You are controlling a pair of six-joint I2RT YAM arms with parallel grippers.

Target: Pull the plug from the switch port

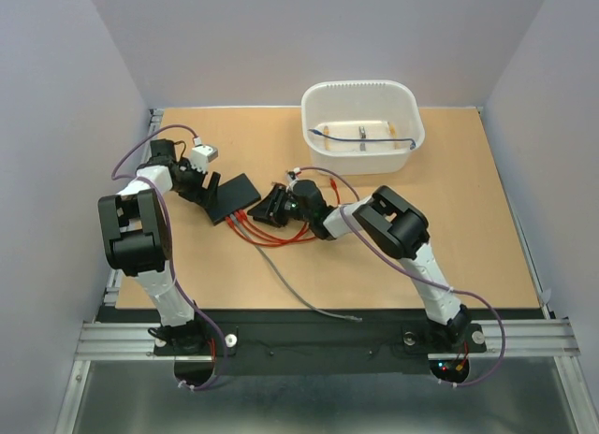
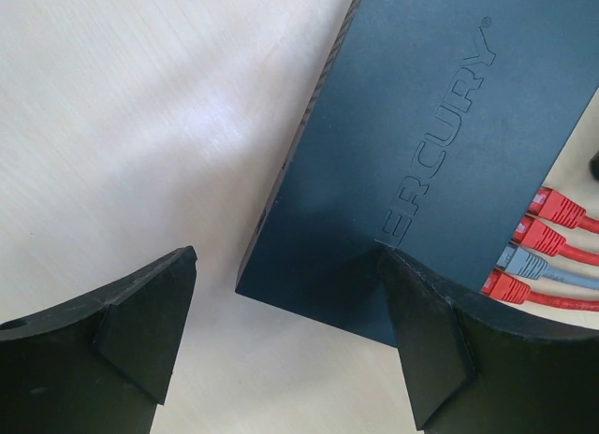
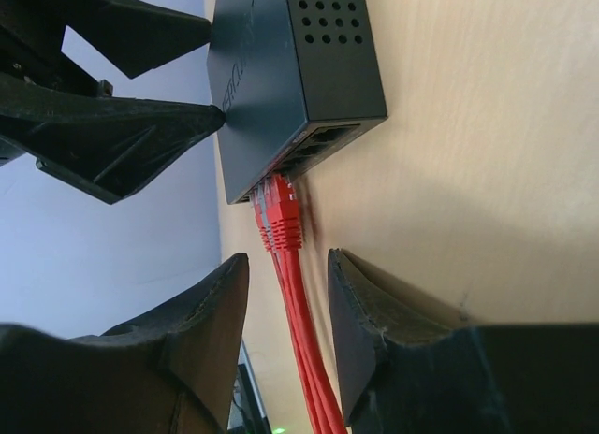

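Note:
The switch (image 1: 234, 198) is a flat black box on the wooden table; it also shows in the left wrist view (image 2: 421, 144) and the right wrist view (image 3: 290, 69). Three red plugs and one grey plug (image 2: 524, 261) sit in its ports, with the nearest red plug (image 3: 284, 214) clear in the right wrist view. My right gripper (image 3: 288, 258) is open, its fingers either side of the red cables (image 1: 271, 233) just behind the plugs, not touching them. My left gripper (image 2: 285, 331) is open at the switch's far corner, one finger (image 2: 459, 350) over the switch top, the other over bare table.
A white plastic tub (image 1: 362, 125) with small parts stands at the back right. A grey cable (image 1: 309, 298) trails from the switch toward the table's near edge. The enclosure walls close in the left, back and right sides.

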